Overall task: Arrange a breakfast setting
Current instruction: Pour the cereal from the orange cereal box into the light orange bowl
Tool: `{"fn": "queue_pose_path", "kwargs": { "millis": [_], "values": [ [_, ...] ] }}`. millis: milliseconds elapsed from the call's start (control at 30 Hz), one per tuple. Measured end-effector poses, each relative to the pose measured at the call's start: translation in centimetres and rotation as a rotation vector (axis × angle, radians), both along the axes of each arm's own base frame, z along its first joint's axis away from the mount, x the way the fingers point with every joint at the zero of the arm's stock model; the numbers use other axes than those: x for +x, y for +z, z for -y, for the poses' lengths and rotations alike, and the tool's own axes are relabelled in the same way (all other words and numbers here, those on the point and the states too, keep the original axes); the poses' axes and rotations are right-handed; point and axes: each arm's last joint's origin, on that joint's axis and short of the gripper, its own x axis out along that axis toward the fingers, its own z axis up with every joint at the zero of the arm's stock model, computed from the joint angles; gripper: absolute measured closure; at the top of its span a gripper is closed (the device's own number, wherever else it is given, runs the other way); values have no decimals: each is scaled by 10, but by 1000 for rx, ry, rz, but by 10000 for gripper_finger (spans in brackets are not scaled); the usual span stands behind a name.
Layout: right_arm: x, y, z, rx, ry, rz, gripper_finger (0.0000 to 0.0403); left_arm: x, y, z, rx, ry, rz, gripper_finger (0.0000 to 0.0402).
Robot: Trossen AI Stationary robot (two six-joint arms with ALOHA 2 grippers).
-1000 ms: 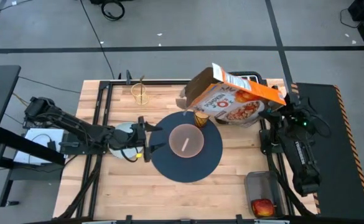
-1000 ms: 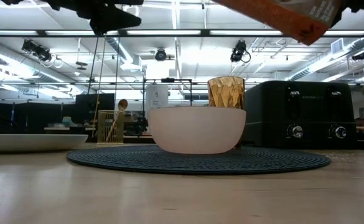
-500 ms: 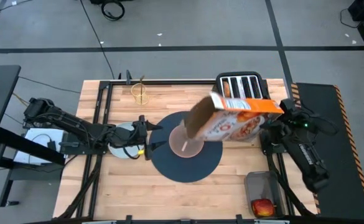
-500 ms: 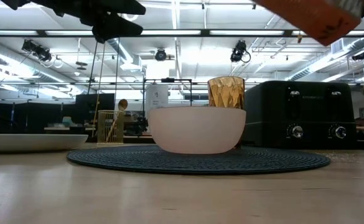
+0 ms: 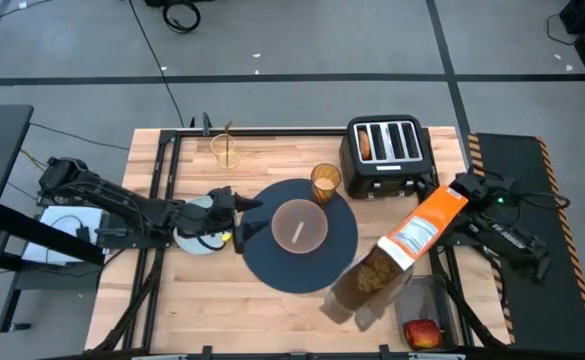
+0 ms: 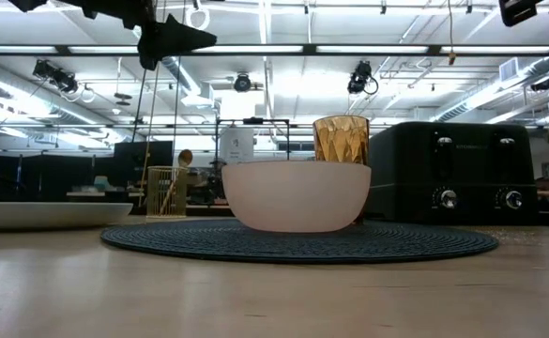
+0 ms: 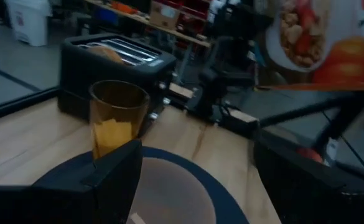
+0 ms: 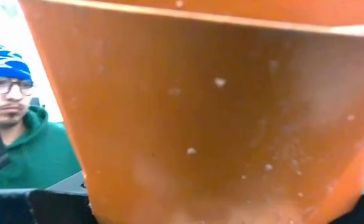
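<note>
High view: right tool point(image 5: 456, 193) pinches the cardboard cereal box point(image 5: 402, 250); left tool point(image 5: 240, 218) spread beside the woven round mat point(image 5: 337, 255).

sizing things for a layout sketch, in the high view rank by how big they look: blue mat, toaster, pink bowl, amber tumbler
1. blue mat, clearly widest
2. toaster
3. pink bowl, well behind the toaster
4. amber tumbler, smallest

This ranks top-down footprint only; height does not show.
</note>
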Motion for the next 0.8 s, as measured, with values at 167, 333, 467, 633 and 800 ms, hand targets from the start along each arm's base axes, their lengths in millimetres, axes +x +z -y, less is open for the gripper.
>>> {"fn": "queue_pose_path", "kwargs": {
  "millis": [167,333,467,633,800],
  "values": [
    [0,0,0,12,-14,6,108,8,-6,2,-10,36,13,91],
    [0,0,-6,46,149,-27,108,20,-18,12,-23,11,25,91],
    [5,0,-9,73,252,-25,108,27,-21,24,-71,-21,100,91],
    [6,-3,-17,59,427,-38,108,32,-21,34,-111,-47,199,91],
    [7,-3,-16,66,364,19,108,35,-22,41,-126,14,231,91]
  ]
}}
